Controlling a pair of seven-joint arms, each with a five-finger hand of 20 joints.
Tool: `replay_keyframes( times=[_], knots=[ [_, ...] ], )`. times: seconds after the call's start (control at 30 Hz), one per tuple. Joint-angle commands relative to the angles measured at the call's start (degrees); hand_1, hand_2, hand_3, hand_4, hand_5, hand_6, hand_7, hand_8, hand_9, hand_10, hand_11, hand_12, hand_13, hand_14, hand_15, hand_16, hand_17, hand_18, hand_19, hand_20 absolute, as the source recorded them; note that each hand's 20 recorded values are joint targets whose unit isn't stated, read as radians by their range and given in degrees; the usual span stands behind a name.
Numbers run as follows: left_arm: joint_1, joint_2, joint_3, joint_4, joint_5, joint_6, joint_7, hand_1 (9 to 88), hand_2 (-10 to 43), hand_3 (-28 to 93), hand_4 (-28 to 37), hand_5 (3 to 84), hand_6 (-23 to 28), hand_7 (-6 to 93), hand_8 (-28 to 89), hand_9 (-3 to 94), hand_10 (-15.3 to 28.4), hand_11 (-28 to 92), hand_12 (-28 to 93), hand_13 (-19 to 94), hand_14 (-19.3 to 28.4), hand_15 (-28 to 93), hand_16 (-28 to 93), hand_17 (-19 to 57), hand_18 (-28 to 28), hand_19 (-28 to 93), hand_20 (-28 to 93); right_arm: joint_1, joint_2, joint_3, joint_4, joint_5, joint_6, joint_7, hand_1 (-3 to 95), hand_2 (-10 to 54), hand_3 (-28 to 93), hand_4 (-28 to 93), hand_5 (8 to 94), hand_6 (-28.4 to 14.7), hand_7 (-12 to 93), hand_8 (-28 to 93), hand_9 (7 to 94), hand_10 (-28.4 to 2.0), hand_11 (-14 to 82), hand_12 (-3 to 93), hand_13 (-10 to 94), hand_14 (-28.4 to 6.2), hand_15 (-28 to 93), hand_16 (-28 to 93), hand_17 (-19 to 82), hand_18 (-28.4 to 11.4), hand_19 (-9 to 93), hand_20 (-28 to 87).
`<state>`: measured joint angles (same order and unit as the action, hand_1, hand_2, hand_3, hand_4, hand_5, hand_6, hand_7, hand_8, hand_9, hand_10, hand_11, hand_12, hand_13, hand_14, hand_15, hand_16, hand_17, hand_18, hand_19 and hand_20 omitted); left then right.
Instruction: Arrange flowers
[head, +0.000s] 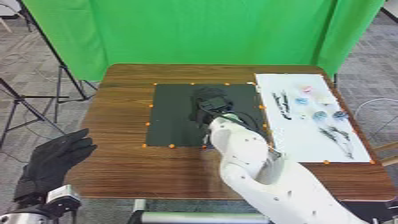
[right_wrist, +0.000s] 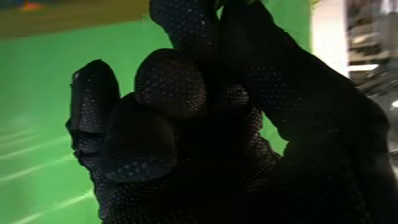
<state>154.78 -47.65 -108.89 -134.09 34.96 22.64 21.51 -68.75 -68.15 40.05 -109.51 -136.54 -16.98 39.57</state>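
Right hand (head: 210, 102) partly open above the black mat (head: 169, 131) — any held item unclear — left hand (head: 51, 162) open near the table's (head: 120, 172) edge

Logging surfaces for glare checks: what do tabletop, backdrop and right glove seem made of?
Tabletop: wood or laminate, low sheen, by its brown streaky grain. Green backdrop: probably matte cloth, hanging in folds. Right hand's glove: black fabric, mostly matte, with a fine dotted texture.

Right arm (head: 242, 175) — white, rounded, dark spots | right hand (head: 210, 101) — black glove, dotted fabric
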Motion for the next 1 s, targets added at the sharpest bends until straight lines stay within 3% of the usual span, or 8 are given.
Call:
replay_keyframes(
  times=[0.03, 0.07, 0.1, 0.17, 0.2, 0.23, 0.63, 1.0],
  knots=[
    [0.55, 1.29, 1.01, -1.30, -0.09, 2.19, 0.09, 26.6, 8.2, 79, -13.2, 48.6, 14.7, 13.6, -9, 41.4, 22.9, 37, 10, 30, 28.4, 63, -13, -7.6, 22.4, 58, 26, -0.08, -11.27, -2.01, 5.45, -2.03, -3.32, -3.19, 50.4, -9.5, 83, -23, 89.8, -5.2, 21, 27, 80.3, -15.1, 52.8, 48.3, 78, -11.9, 84, 32, 33, -28.4, 90, 22],
    [-0.20, 0.92, 1.17, -1.30, 0.57, 1.81, -0.98, 26.4, 8.5, 79, -13.2, 48.6, 14.5, 13.6, -9, 41.5, 22.8, 37, 10, 30, 28.2, 63, -13, -7.6, 22.4, 58, 26, -0.26, -12.64, -1.53, 6.28, -1.21, -4.28, -2.90, 50.2, -9.5, 83, -23, 89.8, -5.1, 21, 27, 80.3, -15.2, 52.9, 48.4, 78, -11.9, 84, 32, 33, -28.4, 90, 22],
    [-0.80, 1.41, 1.50, -1.15, 0.55, 1.77, -0.99, 26.3, 8.7, 79, -13.3, 48.5, 14.4, 13.6, -9, 41.6, 22.8, 37, 9, 30, 28.1, 63, -13, -7.6, 22.4, 58, 26, -0.52, -13.94, -1.09, 7.17, -2.09, -4.75, -3.39, 50.1, -9.5, 83, -24, 89.8, -5.1, 21, 27, 80.3, -15.2, 52.9, 48.4, 78, -11.9, 84, 32, 33, -28.4, 90, 22],
    [-3.34, 0.91, 2.02, -0.73, 1.84, 0.63, -3.50, 25.9, 8.9, 79, -13.3, 48.2, 13.8, 13.7, -9, 41.7, 22.6, 36, 9, 31, 27.9, 62, -13, -7.7, 22.4, 58, 27, -0.50, -15.27, -1.01, 9.23, -4.51, -5.14, -3.73, 49.7, -9.5, 85, -25, 89.9, -5.1, 21, 27, 80.3, -15.3, 52.9, 48.8, 78, -12.1, 84, 32, 33, -28.4, 90, 22],
    [-3.56, 1.18, 2.27, -0.84, 1.66, 1.03, -3.24, 25.8, 9.1, 79, -13.3, 47.9, 13.4, 13.8, -9, 41.9, 22.5, 35, 9, 31, 27.5, 61, -13, -7.6, 22.3, 58, 27, -0.77, -16.53, -0.39, 10.35, -5.30, -5.88, -4.12, 49.6, -9.5, 85, -25, 90.0, -5.0, 21, 27, 80.3, -15.4, 52.9, 48.9, 78, -12.1, 84, 33, 33, -28.4, 90, 22],
    [-4.67, 0.77, 2.38, -0.75, 2.31, 0.42, -4.51, 25.6, 9.4, 79, -13.3, 47.6, 13.1, 14.0, -9, 41.8, 21.9, 35, 9, 31, 27.2, 61, -13, -7.6, 22.2, 58, 27, -0.39, -16.82, -0.50, 11.05, -4.40, -6.31, -3.18, 49.6, -9.5, 85, -25, 90.0, -5.0, 21, 27, 80.3, -15.4, 52.9, 48.9, 78, -12.1, 84, 33, 33, -28.4, 90, 22],
    [-7.47, -0.45, 2.94, -0.04, 3.73, -1.62, -6.27, 25.5, 9.5, 80, -12.9, 44.9, 11.7, 17.2, -12, 39.7, 18.8, 33, 10, 31, 24.3, 56, -10, -7.2, 21.7, 56, 27, -0.06, -18.84, 1.16, 16.77, -5.00, -6.96, 0.89, 49.7, -9.5, 85, -25, 89.4, -4.9, 23, 26, 80.2, -15.4, 53.4, 48.9, 77, -12.2, 84, 33, 33, -28.4, 91, 21],
    [-4.89, -1.56, 1.66, -0.46, 3.93, -2.04, -5.80, 26.0, 9.2, 80, -13.0, 45.4, 12.6, 17.1, -12, 40.0, 20.4, 35, 9, 31, 25.4, 58, -10, -7.2, 21.7, 57, 27, 2.52, -12.46, -2.89, 12.56, -5.63, -0.58, 0.01, 49.0, -9.5, 83, -24, 89.0, -4.5, 23, 22, 79.9, -15.1, 53.1, 47.6, 77, -12.4, 83, 32, 32, -28.4, 91, 19]
  ],
)
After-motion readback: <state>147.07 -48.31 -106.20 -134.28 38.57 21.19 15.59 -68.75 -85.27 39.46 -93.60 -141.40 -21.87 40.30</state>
